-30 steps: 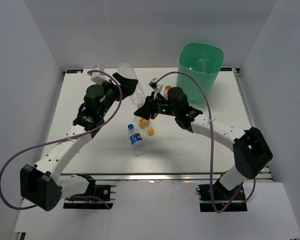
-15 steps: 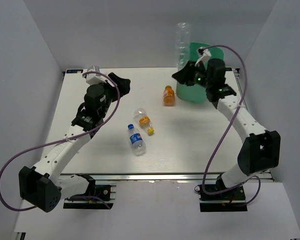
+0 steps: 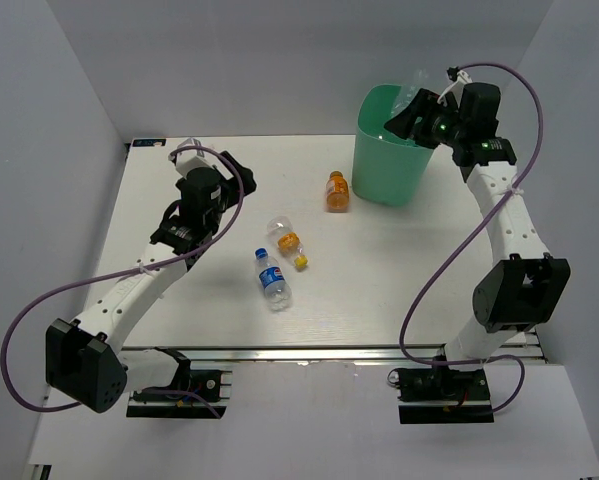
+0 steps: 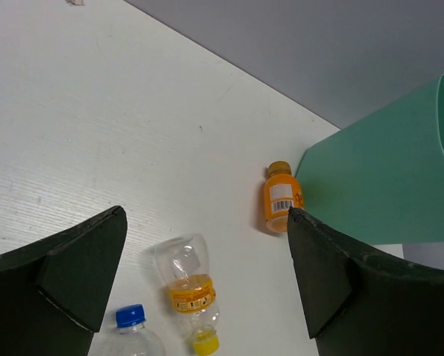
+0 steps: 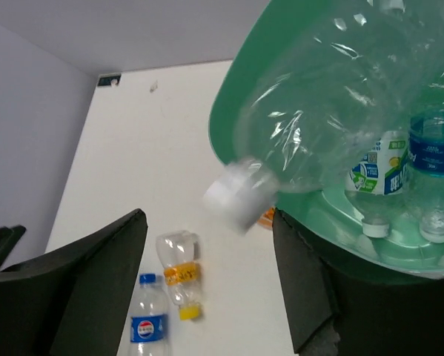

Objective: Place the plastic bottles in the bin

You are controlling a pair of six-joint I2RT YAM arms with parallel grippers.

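Note:
The mint-green bin stands at the far right. My right gripper hangs over its rim, open. A large clear bottle with a white cap, blurred, tips loose into the bin just beyond my right gripper; neither finger touches it. Bottles with blue labels lie inside. On the table lie a short orange bottle, a clear bottle with orange label and yellow cap, and a blue-labelled bottle. My left gripper is open and empty above the table, short of the orange-label bottle.
White walls close in the table on the left, right and back. The short orange bottle lies right beside the bin's wall. The purple cables loop off both arms.
My right arm has carried the large clear bottle from mid-table up to the bin and opened its jaws; the bottle is dropping in. The left arm has drawn back slightly.

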